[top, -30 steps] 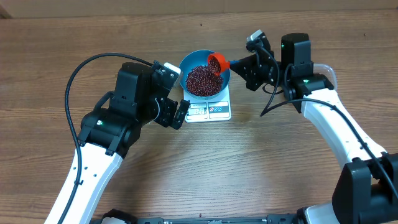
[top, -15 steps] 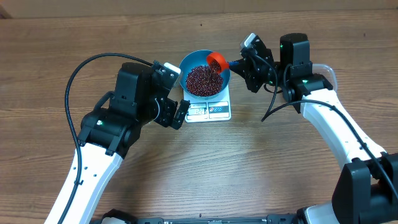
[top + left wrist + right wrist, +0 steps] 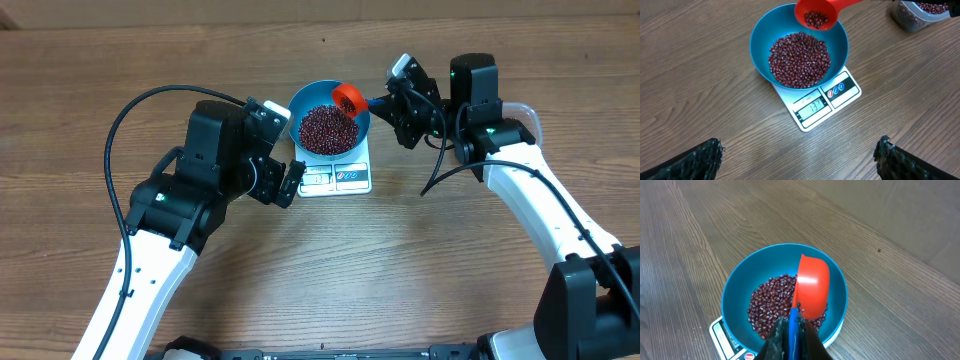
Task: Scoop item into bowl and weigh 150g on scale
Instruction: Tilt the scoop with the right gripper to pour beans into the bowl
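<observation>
maroon beans (image 3: 800,57), blue bowl (image 3: 760,35), white scale (image 3: 826,102), orange-red scoop (image 3: 815,12)

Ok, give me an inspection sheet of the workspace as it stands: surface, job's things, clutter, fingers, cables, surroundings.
Surface: wooden table, bare grain; one dark speck beyond the bowl.
Job's things: blue bowl sits on the white scale, display edge toward the robot; dark red beans heaped inside; orange scoop over the bowl's rim, a few beans in it.
Clutter: clear tub holding beans, by the right arm; nothing else seen.
Grippers: left gripper fingers wide open, empty, beside the scale; right gripper shut on the scoop's blue handle.
Cables: black cable loops over the left arm; another hangs by the right arm.
Surroundings: pale board behind the table.
</observation>
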Available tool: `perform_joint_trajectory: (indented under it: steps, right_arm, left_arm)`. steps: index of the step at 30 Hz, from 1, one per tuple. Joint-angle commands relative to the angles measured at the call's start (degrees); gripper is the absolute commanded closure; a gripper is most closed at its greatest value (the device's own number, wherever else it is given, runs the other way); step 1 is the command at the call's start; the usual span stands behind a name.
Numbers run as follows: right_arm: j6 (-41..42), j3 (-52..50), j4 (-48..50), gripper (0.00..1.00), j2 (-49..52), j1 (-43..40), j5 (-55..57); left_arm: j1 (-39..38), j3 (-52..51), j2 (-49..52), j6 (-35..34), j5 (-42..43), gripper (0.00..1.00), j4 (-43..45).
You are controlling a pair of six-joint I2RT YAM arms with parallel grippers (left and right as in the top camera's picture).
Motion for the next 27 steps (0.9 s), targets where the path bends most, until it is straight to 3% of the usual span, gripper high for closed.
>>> perform_joint_trajectory:
  steps: [1, 23, 27]
  right_arm:
    - [-0.46, 0.15, 0.37, 0.96, 0.28, 0.31, -0.13]
    - [-0.5, 0.15, 0.39, 0.96, 0.28, 0.31, -0.13]
    - [-5.4, 0.15, 0.02, 0.96, 0.28, 0.33, -0.15]
  left_arm:
    - [-0.13, 0.09, -0.7, -0.37, 0.85, 0.0, 0.02]
    - [-0.15, 0.09, -0.7, -0.37, 0.85, 0.01, 0.02]
    - [-0.15, 0.09, -0.68, -0.37, 0.83, 0.0, 0.02]
